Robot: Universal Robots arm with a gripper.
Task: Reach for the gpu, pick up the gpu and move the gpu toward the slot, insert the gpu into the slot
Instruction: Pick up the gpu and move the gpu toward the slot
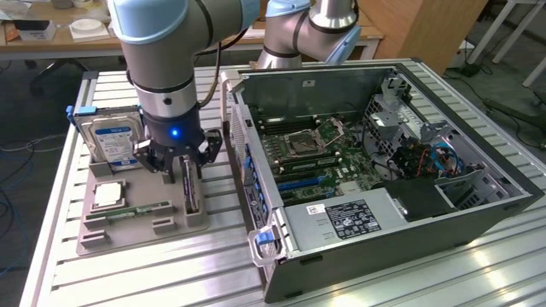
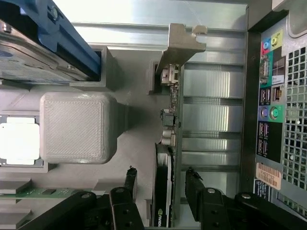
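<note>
Over the grey holder tray [image 1: 128, 220], gripper [image 1: 184, 167] straddles the gpu [image 2: 164, 191], jaws wide apart, one finger each side, a gap on both sides, nothing clamped. gpu stands on edge in its tray groove, beside the hard drive [image 1: 115, 142]. Blue slot [image 1: 295, 184] sits inside the open case [image 1: 477, 211], well apart.

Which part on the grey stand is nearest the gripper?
The gpu, the thin dark card on edge inside the open gripper, not the blue-labelled hard drive or green memory stick.
</note>
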